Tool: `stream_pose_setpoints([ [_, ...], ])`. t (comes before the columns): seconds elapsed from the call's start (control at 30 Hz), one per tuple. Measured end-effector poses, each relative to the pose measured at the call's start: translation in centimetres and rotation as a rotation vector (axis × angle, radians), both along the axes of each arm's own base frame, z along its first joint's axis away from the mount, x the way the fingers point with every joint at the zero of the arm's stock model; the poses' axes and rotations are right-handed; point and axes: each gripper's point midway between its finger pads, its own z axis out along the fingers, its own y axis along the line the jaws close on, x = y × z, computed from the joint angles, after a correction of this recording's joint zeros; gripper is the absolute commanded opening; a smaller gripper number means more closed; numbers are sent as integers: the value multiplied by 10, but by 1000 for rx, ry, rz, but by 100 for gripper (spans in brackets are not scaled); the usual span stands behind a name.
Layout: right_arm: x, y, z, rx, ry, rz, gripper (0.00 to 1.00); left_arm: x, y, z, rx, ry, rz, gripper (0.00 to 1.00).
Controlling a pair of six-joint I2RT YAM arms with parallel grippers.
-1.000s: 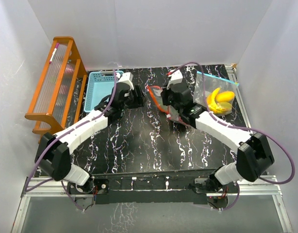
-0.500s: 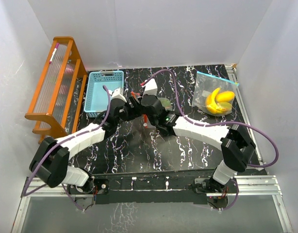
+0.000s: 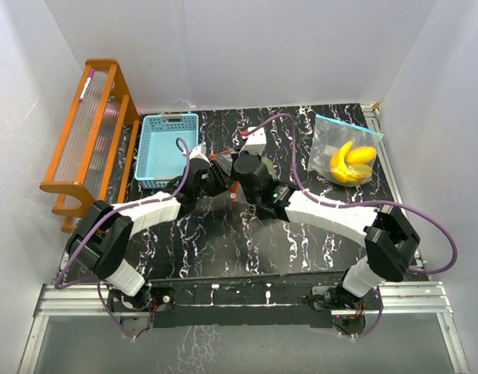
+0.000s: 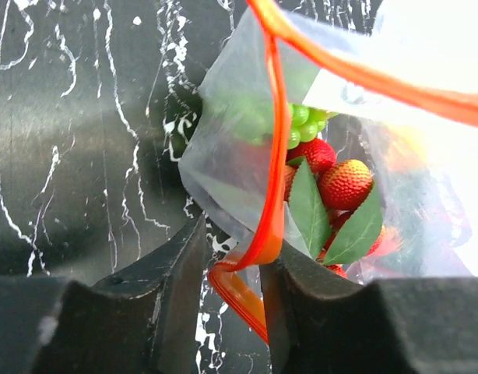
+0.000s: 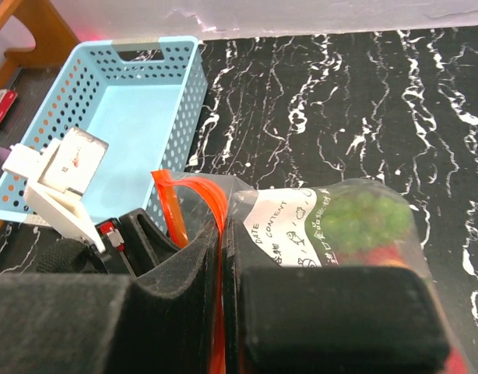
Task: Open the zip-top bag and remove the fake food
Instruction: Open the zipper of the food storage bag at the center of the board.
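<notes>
Left wrist view has the zip-top bag hanging mouth-up by the left tool. Its jaws stand apart around the orange zip strip, not yet clenched on it. The fake food is inside the bag: green grapes at 12 o'clock of the strawberries and leaves. In the right wrist view, the right tool is clenched on the bag's other lip. I judge the two grips are meant to pull the seal apart.

From above, the tools meet just off the desk centre, towards 11 o'clock. The blue basket is at 10 o'clock and a second bag of bananas at 2 o'clock. A second ago the right arm held the bag nearer the centre-right, apart from the left tool; it has since carried it leftward to meet it.
</notes>
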Motion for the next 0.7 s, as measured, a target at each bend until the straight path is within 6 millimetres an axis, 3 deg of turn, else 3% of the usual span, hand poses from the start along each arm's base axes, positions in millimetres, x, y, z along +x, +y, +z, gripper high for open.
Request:
stream_pose_setpoints([
  [0.23, -8, -22, 19, -21, -40, -93, 8, 8, -3, 15, 27, -51, -29, 21],
  [0.5, -19, -36, 31, -127, -88, -180, 8, 5, 0, -3, 68, -5, -71, 21],
  [0.7, -19, -53, 37, -195, -106, -228, 8, 25, -28, -7, 30, 25, -143, 21],
])
